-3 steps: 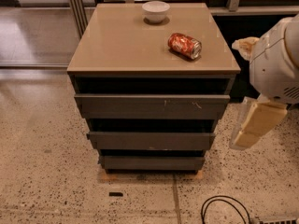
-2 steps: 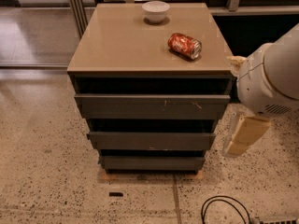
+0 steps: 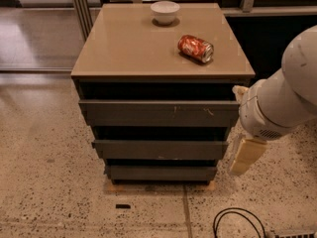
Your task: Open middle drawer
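Table (image 3: 129, 48) of drawers on open floor (image 3: 49, 182), claw (image 3: 246, 155) off its right edge.
Middle drawer (image 3: 159, 149) lies left of the claw, its right end just beside it; claw is open; can (image 3: 195, 48) and bowl (image 3: 165, 11) above-left.

White bowl (image 3: 165, 11): upright at the tabletop (image 3: 124, 48) rear edge. Red can (image 3: 195, 48): lying near the right edge. Claw (image 3: 246, 156): below the front-right corner.
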Robot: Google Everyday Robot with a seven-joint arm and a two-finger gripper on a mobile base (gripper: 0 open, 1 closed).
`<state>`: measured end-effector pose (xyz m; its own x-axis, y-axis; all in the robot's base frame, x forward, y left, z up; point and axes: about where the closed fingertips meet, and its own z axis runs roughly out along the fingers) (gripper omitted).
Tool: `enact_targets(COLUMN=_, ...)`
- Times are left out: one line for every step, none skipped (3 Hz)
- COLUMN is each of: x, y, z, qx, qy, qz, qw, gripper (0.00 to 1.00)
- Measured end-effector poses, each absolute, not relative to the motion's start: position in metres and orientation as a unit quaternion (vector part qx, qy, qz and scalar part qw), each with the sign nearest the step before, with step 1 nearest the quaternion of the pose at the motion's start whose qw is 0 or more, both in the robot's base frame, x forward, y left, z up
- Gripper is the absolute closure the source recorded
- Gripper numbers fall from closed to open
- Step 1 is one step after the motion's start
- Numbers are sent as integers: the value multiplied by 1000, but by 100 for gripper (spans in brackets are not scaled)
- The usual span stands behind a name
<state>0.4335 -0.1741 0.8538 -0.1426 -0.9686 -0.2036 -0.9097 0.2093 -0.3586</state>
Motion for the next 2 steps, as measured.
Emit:
enact_targets(x=433, y=-169, z=853, qx=-627, qy=750, qz=-74, qw=197, gripper=0)
enact_targets(x=433, y=-157, z=836, qx=-624, qy=752, qz=-59, qw=204, gripper=0)
